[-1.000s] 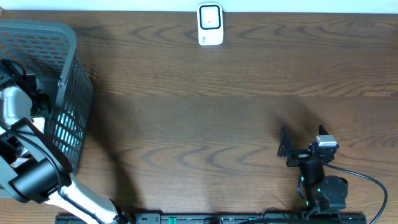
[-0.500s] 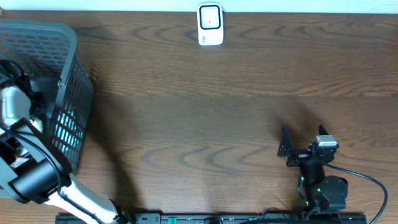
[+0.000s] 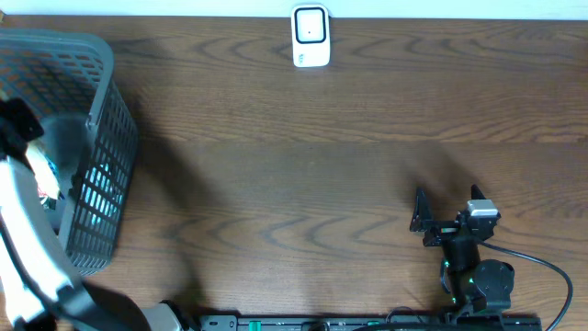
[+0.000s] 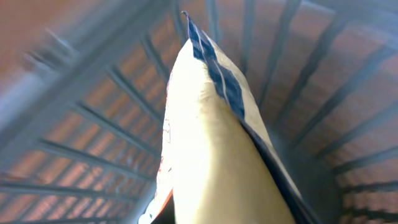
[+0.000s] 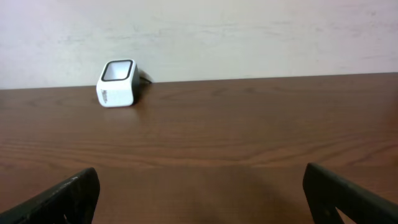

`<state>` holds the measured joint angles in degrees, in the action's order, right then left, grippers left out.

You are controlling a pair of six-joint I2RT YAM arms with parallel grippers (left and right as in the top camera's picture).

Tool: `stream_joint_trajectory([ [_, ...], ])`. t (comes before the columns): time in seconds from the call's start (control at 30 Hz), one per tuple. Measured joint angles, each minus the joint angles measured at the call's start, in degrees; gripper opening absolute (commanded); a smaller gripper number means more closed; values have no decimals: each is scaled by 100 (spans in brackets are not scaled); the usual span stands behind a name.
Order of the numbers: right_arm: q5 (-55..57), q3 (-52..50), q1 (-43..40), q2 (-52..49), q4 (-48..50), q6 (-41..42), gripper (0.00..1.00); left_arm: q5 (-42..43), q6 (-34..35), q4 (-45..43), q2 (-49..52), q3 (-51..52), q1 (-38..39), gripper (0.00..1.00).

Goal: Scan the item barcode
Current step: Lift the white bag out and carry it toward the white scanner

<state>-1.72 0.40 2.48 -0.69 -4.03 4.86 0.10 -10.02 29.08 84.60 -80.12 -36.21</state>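
Over at the left edge of the table (image 3: 303,156), my left arm (image 3: 18,230) is lifting up out of the grey mesh basket (image 3: 103,110). Its pincer is closed right down, though neither view shows me the fingers themselves. On the left wrist camera a cream packet (image 4: 211,143) with a dark blue strip along one edge rises from the bottom of the frame and fills the middle of it. The basket's bars and brown wood are smeared behind it. The packet is sharp against that blur and sits right on the pincer's line, so I take it to be clamped there, but I can't see the actual contact. From overhead I can only make out a pale scrap with a little red and teal inside the basket, beside the arm.

Across the table, the white scanner (image 3: 310,37) stands at the far edge near the middle, well apart from the basket. My right pincer (image 5: 199,180) rests low at the near right, fingers spread as wide as they go with nothing between them, and it faces the scanner.
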Motion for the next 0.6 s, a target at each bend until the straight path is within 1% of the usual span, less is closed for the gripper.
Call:
stream_joint_trajectory([
  [0.13,0,0,0,0,-2,0,99,131,308,-229,-739,0,0,7],
  [0.27,0,0,0,0,0,0,99,221,885,-715,-1499,7,0,7],
  [0.4,0,0,0,0,0,0,99,605,1552,-1445,-2153,7,74,7],
  [0.5,0,0,0,0,-2,0,99,1158,2201,-2098,-2566,7,424,7],
  [0.6,0,0,0,0,-2,0,99,1655,2684,-2479,-2763,7,918,7],
])
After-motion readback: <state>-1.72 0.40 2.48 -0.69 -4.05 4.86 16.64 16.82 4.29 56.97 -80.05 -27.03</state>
